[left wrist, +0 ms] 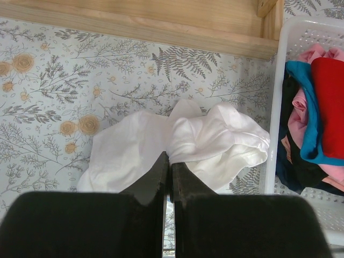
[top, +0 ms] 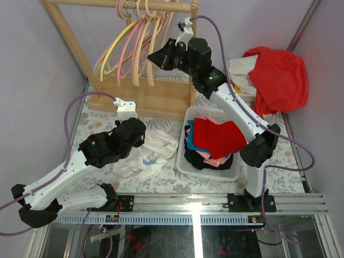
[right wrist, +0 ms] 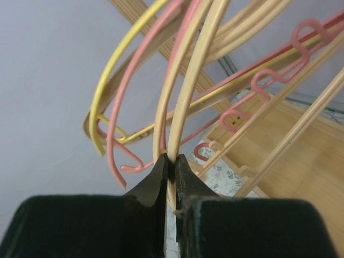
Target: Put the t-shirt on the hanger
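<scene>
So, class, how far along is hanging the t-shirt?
Done: nothing finished. In hand: the right gripper is shut on the hanger, which hangs on the rack; the left gripper is shut on nothing, above the t-shirt, crumpled on the table. Left: take the hanger off, thread it into the shirt.
</scene>
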Motion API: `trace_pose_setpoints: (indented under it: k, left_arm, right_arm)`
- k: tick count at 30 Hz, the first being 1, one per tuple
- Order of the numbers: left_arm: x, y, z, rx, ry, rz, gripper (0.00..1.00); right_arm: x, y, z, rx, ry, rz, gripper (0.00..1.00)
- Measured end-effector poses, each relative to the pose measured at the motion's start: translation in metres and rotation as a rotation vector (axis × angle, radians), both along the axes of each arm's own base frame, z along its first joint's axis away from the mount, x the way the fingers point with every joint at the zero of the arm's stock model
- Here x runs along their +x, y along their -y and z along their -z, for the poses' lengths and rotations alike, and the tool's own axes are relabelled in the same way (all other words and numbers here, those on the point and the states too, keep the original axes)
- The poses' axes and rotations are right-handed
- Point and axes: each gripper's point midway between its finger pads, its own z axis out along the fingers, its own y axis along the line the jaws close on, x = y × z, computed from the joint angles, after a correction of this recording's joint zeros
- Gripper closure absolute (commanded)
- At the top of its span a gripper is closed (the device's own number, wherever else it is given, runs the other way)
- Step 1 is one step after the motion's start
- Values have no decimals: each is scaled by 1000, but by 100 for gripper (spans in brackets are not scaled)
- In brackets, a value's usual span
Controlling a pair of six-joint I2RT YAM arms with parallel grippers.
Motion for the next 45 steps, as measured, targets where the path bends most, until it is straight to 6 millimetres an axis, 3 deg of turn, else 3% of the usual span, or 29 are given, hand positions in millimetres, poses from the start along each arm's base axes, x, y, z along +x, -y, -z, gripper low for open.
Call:
trace_pose_setpoints:
  k: [14,19,24,32,37,45]
  left_arm:
    - [0,-1,-1,4,1,-2,100]
    - [0,-1,-1,5,1,-2,100]
    - [0,-1,-1,5,1,-1,100]
    - [1,0,-9,-2,11,1,100]
    - [2,1,-7,12,4,4,100]
    - [7,5,-9,35,1,11,100]
  right_arm:
    - [-38,5,-41,83,69,-225,100]
    - [-60,21,-47,127,24,-288,100]
    - [-74,51,-59,233,-34,-379,100]
    - [-77,84,-34,356,-147,-493,100]
    - [-121,99,-16,336,-212,-583,100]
    - [-235,147,-32,201,-44,-658,100]
